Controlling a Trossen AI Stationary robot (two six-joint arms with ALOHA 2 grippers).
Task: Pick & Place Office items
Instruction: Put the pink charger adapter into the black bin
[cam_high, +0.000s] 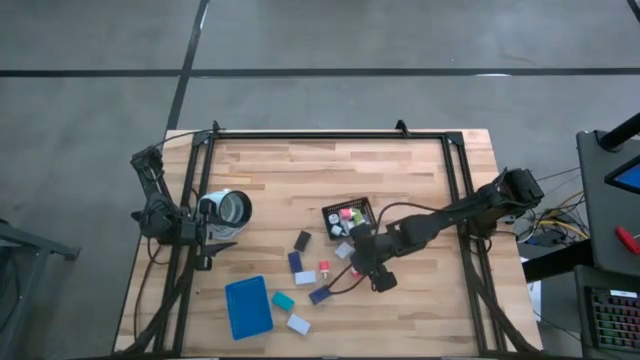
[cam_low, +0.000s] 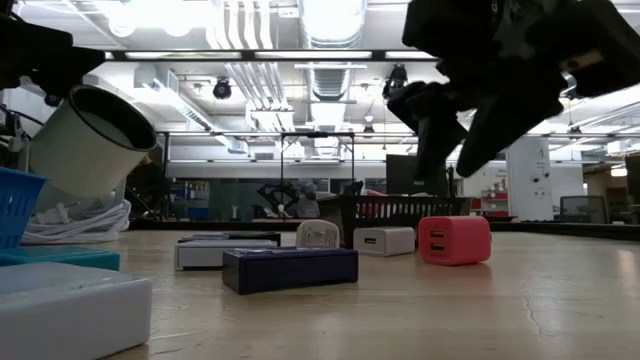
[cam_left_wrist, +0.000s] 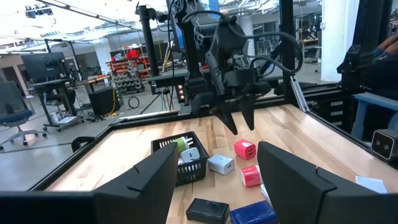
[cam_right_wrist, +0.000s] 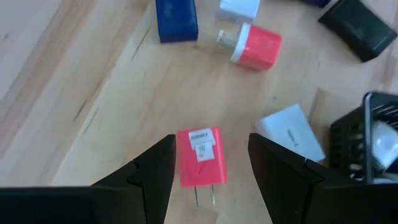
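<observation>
Over the middle of the desk (cam_high: 420, 170), the right fingers (cam_right_wrist: 208, 165) hung released above a red charger plug (cam_right_wrist: 200, 157), at six o'clock from the black basket (cam_high: 335, 212). Next they likely needed to drop and squeeze it. The left fingers (cam_left_wrist: 214, 177) waited released at nine o'clock.

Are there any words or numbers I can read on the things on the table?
"10": on the white label of the red charger plug lying between the right gripper's fingers.
The word above it on that label: too blurred to read.
White charger block: small print, too blurred to read.
Nothing else is readable.
</observation>
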